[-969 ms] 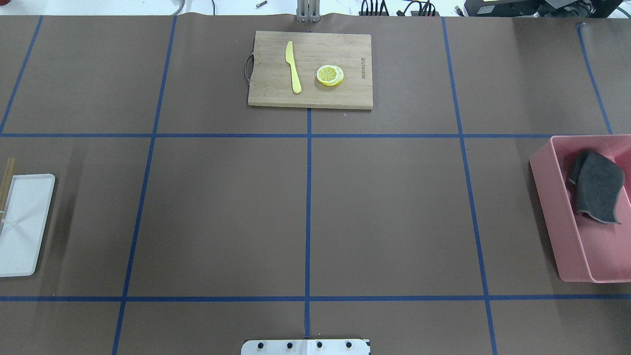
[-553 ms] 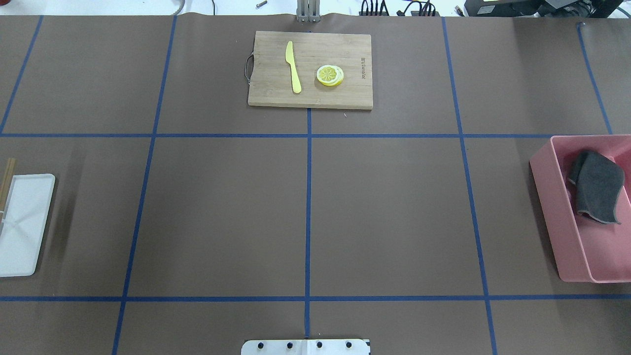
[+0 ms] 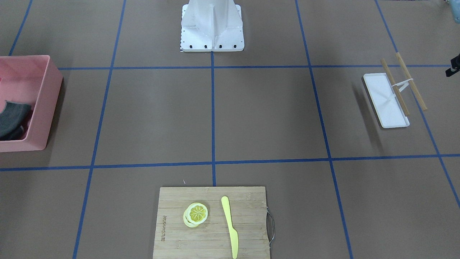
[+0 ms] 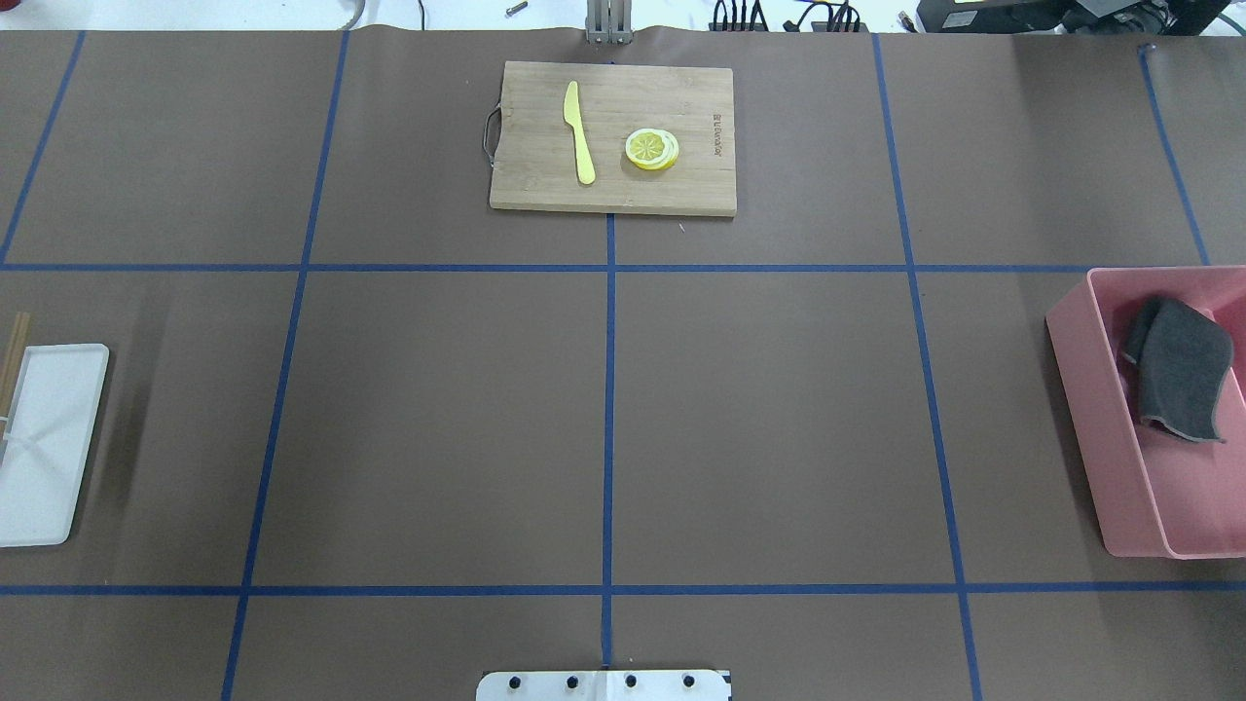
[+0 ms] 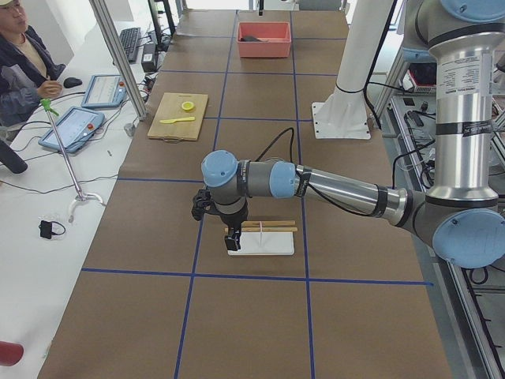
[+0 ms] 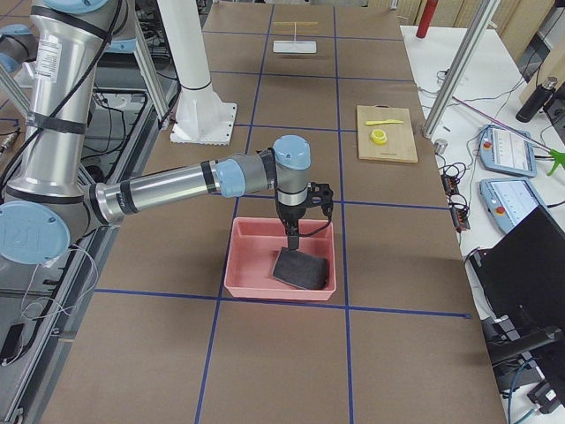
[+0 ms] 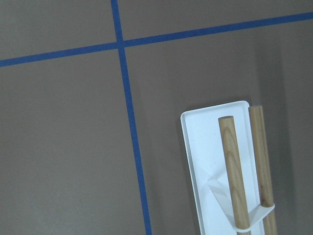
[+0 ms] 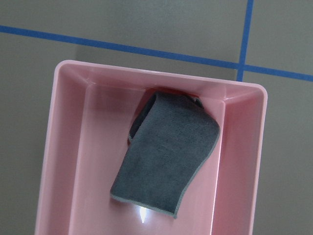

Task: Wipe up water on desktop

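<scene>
**Two arms, two ends of the table:** my arms hang over opposite ends of the brown desktop (image 4: 759,409), which blue tape lines divide into rectangles.

At left, my left gripper (image 5: 230,242) points down over a white tray (image 4: 49,438) with two wooden rods (image 7: 234,171) running along it. The side view does not let me tell whether its jaws are parted. At centre, on the far side, a bamboo cutting board (image 4: 545,185) carries a yellow knife (image 4: 578,131) beside lemon slices (image 4: 651,149). At right, my right gripper (image 6: 292,243) hangs above a pink bin (image 4: 1090,419) holding a folded grey cloth (image 4: 1178,370). I cannot tell how its jaws stand either.
</scene>
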